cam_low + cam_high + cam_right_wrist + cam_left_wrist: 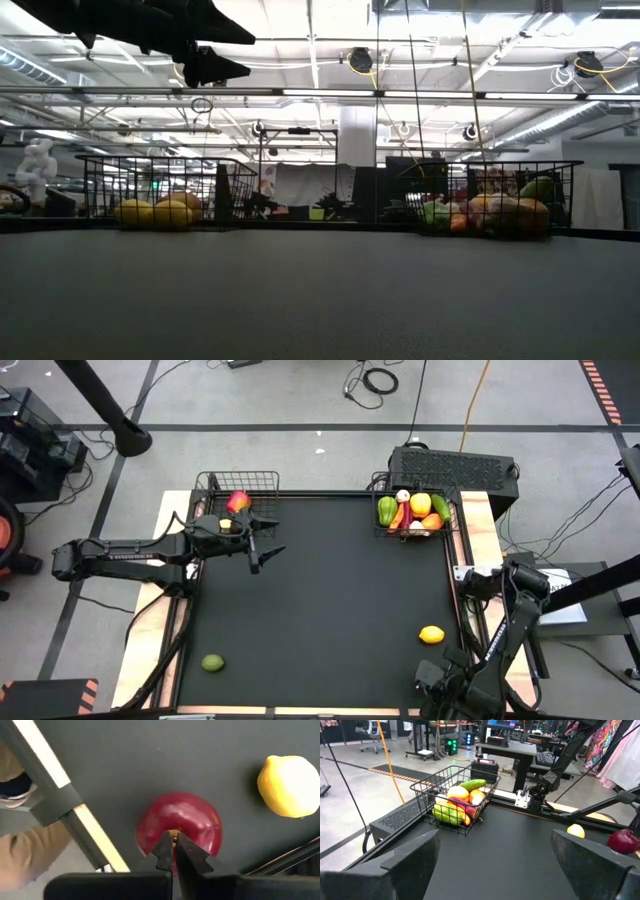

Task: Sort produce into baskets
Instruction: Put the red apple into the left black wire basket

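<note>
We see the black table [320, 600] under both arms. The left arm reaches in from the left side, and the left gripper [265, 545] hangs above the mat just in front of the left basket [237, 482]. Its 2 fingers [415, 857] are spread wide and hold nothing. The right arm is folded at the near right corner, with the right gripper [173, 837] pointing straight down at the mat.

A black perforated box [455, 465] sits behind the far right corner. Just in front of it, the right basket [452, 510] is heaped with green, yellow, orange and red produce. In the low view, the left basket holds yellow lemons [150, 212], and from above a red-and-yellow fruit [238, 501] shows in its middle.

3 pieces lie loose on the mat. A red apple [177, 827] rests directly beneath the right gripper. The 2 fingertips, closed to a thin slit, meet over the stem dimple on top of it. We cannot tell whether they pinch the stem. A lemon [431, 634] lies just beside the apple, clear of the fingers. A lime [212, 662] sits at the near left, well apart from both grippers.
</note>
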Action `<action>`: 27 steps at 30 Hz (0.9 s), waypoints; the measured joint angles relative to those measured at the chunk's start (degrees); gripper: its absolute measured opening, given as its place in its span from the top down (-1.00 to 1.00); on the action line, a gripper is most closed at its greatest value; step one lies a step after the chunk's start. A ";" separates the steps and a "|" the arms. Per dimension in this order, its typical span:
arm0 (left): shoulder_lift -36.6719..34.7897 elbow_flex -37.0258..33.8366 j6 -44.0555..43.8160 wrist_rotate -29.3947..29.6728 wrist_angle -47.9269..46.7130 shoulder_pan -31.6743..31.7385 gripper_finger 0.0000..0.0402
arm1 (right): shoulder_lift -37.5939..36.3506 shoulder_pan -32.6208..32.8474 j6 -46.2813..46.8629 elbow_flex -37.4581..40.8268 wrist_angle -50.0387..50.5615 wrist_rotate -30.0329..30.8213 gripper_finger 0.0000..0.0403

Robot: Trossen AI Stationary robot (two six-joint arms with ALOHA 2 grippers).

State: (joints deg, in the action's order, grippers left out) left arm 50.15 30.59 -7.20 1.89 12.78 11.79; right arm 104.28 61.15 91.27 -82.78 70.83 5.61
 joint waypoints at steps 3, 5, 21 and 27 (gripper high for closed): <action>0.02 0.00 0.00 -0.49 0.00 0.02 -0.92 | -1.53 -0.52 -0.01 0.00 -1.04 0.24 1.00; 0.02 0.00 0.00 -1.27 0.14 0.01 -0.92 | -2.49 -1.11 -0.25 -0.02 -1.69 1.22 1.00; 0.28 -0.04 8.96 -3.58 7.63 -12.44 -0.92 | -14.32 -15.31 -30.40 -0.09 -6.65 22.48 1.00; 2.86 -0.04 11.98 -3.15 10.27 -18.07 -0.98 | -18.68 -24.94 -54.35 -0.09 -15.75 25.80 1.00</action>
State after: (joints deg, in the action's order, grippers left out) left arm 53.01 30.55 4.78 -1.26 23.05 -6.28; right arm 85.59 36.21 36.92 -82.87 55.08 31.41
